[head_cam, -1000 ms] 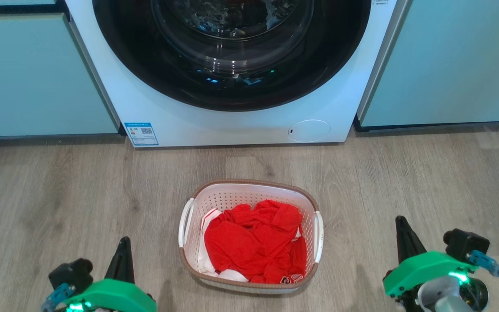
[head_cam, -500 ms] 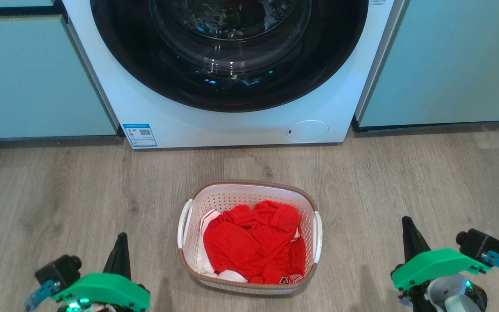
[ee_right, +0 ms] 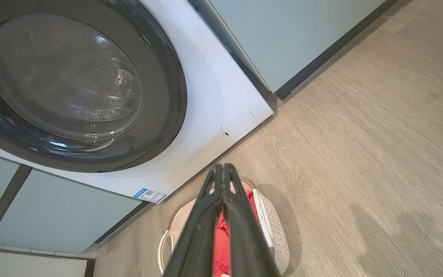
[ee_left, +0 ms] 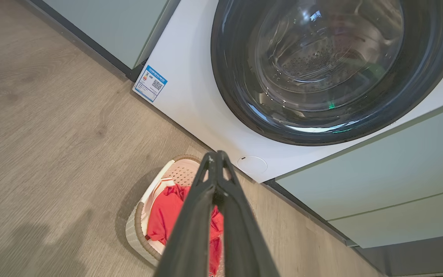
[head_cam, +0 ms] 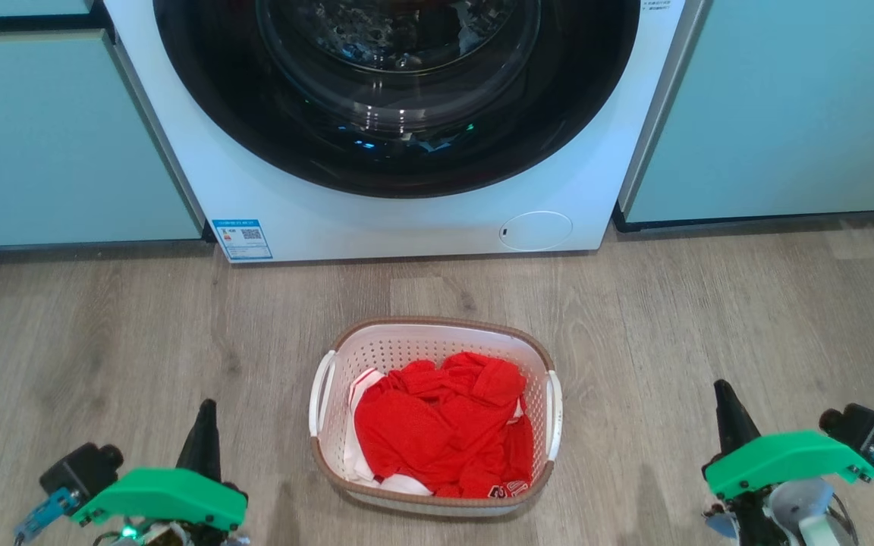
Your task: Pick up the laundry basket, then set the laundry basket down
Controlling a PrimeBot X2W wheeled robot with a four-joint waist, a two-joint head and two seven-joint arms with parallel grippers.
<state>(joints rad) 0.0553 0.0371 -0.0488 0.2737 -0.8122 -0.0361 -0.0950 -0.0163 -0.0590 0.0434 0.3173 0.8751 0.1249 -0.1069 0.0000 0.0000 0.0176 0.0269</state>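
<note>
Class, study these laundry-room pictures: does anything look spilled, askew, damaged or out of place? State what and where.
Nothing stands out. The laundry basket sits upright on the floor before the washing machine, its red clothing all inside, none spilled. The left gripper and right gripper, both shut, flank it without touching.

Bare floor [head_cam: 103, 341] flanks the laundry basket [head_cam: 407, 347] on both sides; the washing machine [head_cam: 376, 227] stands near behind.
</note>
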